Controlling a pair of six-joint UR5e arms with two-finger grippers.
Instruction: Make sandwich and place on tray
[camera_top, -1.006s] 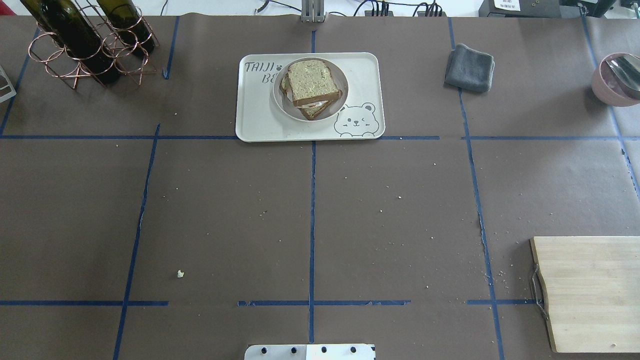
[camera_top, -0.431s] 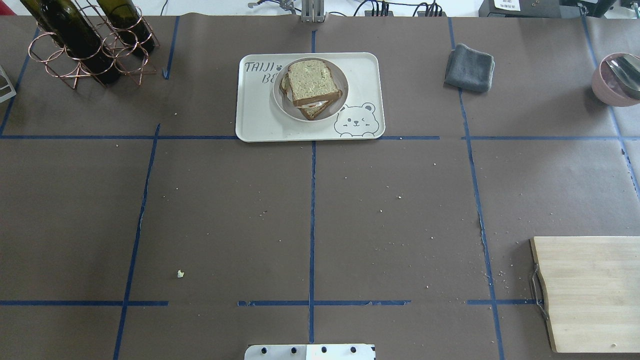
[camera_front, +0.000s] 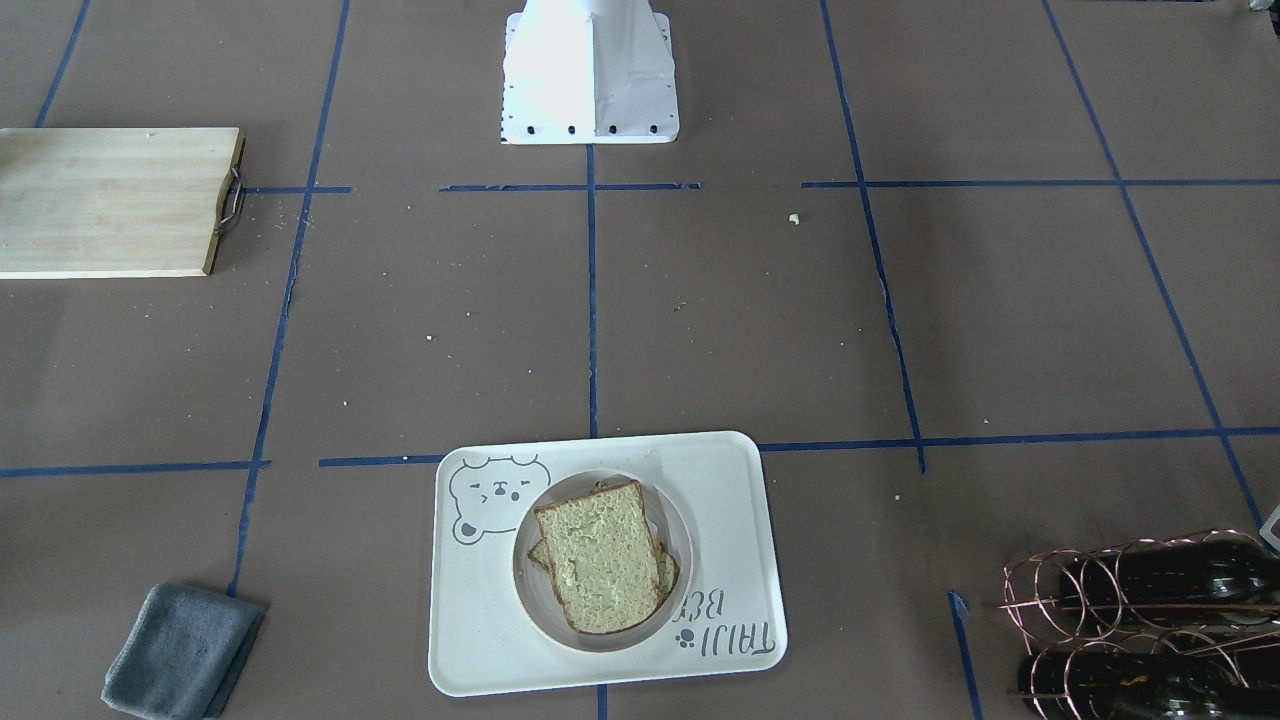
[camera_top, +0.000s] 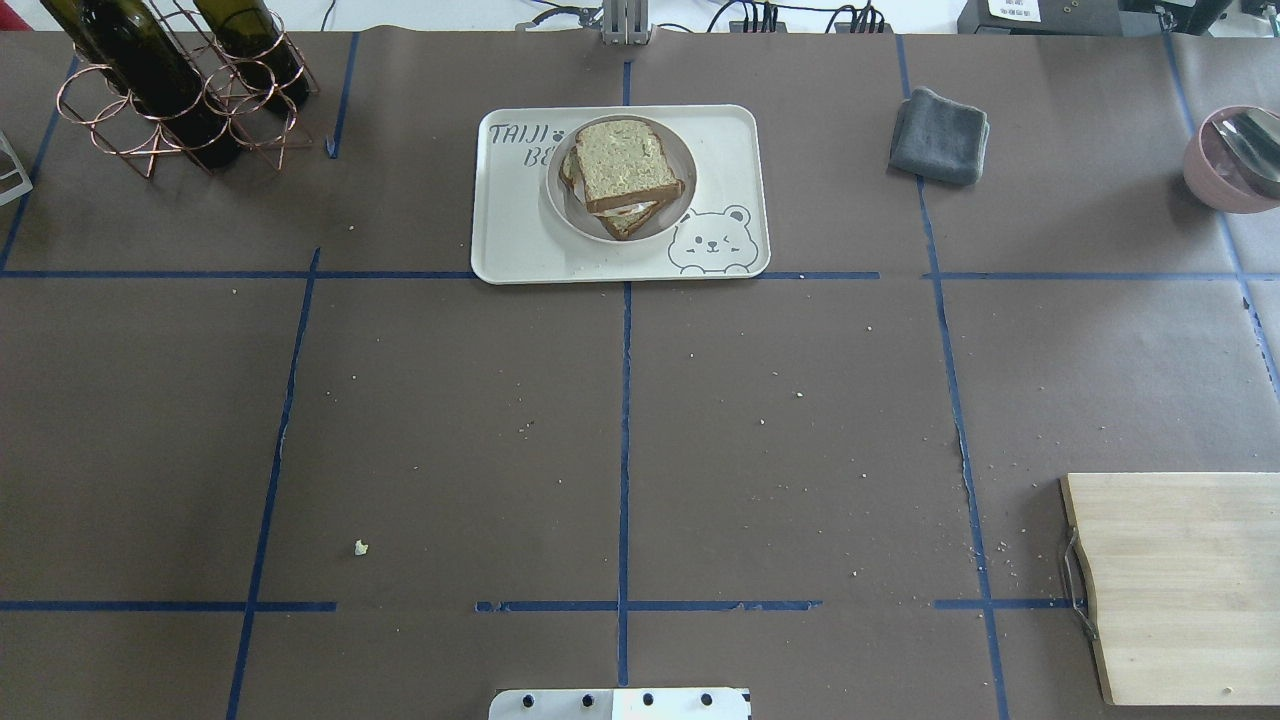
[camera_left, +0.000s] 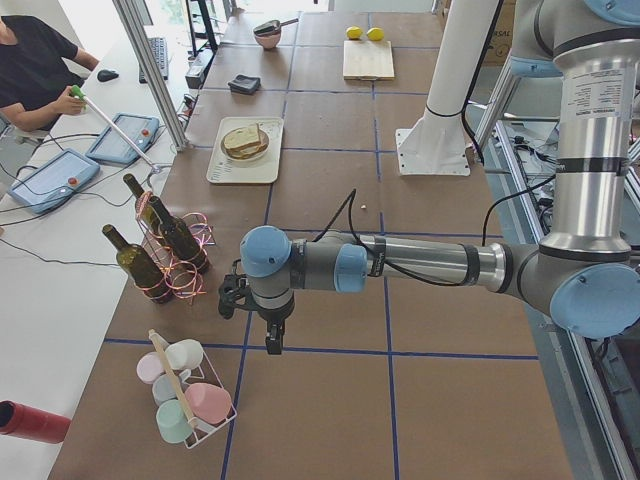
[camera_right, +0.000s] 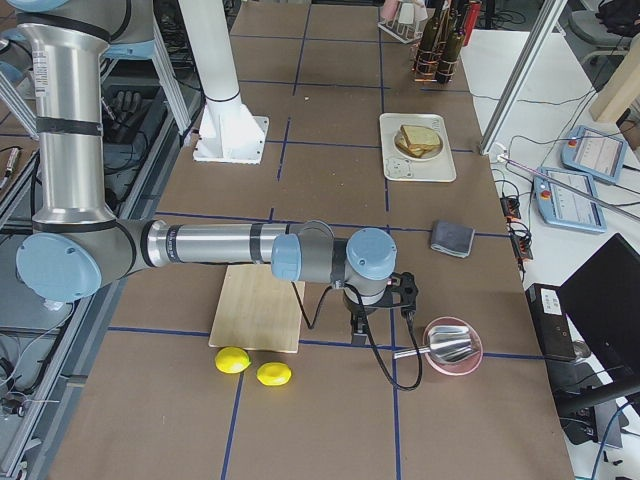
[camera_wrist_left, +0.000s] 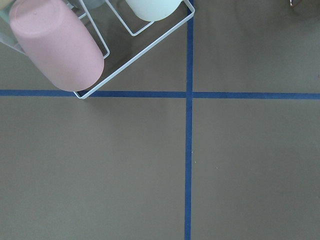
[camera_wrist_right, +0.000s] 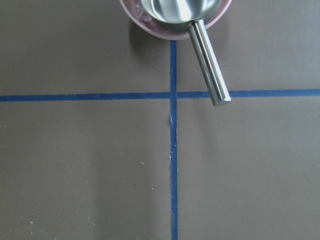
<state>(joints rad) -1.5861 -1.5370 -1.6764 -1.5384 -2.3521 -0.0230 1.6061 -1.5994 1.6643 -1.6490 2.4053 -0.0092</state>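
Observation:
The sandwich has two greenish-tan slices with dark crusts, stacked slightly askew, with a sliver of white egg between them. It lies on a small round plate on the cream bear tray at the table's far middle. It also shows in the front view on the tray. Both arms are far from it. My left gripper hangs over the table's left end near a cup rack. My right gripper hangs at the right end near a pink bowl. I cannot tell whether either is open or shut.
A copper rack with wine bottles stands far left. A grey cloth lies right of the tray. A pink bowl with a metal scoop is far right. A wooden cutting board lies near right, with two lemons beside it. A rack of cups stands at the left end.

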